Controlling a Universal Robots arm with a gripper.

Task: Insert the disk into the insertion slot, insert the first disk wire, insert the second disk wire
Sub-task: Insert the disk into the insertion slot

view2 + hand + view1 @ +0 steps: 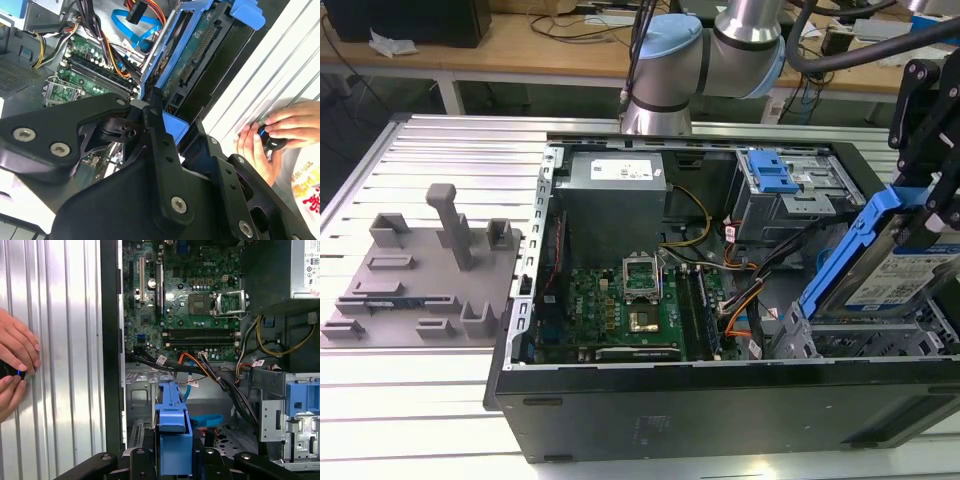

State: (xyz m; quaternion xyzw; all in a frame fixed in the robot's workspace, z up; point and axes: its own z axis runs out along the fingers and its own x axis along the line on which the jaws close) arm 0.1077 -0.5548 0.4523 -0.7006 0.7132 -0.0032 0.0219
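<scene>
Starting wide: scanning the slotted aluminium counter [430,400], then the open black computer case [720,410] lying on it, motherboard [620,300] bare inside.

Working the first step, by the look of it: getting the disk [885,275] into the insertion slot [850,345], the low perforated grey cage at the exterior view's right end of the case. Not yet seating it. Holding it just above that cage, label face up in its blue carrier, and tipping it steeply.

Tracing the long axis from the low end, down by the cage edge nearer the motherboard, up to the high end at the pincer [920,225]. Pinching the blue carrier there, black links closing in on both sides of it in the first wrist view. Pointing the connector edge away from the pincer, seemingly, going by the second wrist view.

Calling, probably, for levelling: bringing the carrier flat and square to the slot mouth while steering clear of the loose cables [745,295]. Not yet touching either wire.

Spotting a person's hand [17,347] on the counter beside the case, gripping something small and dark.
</scene>
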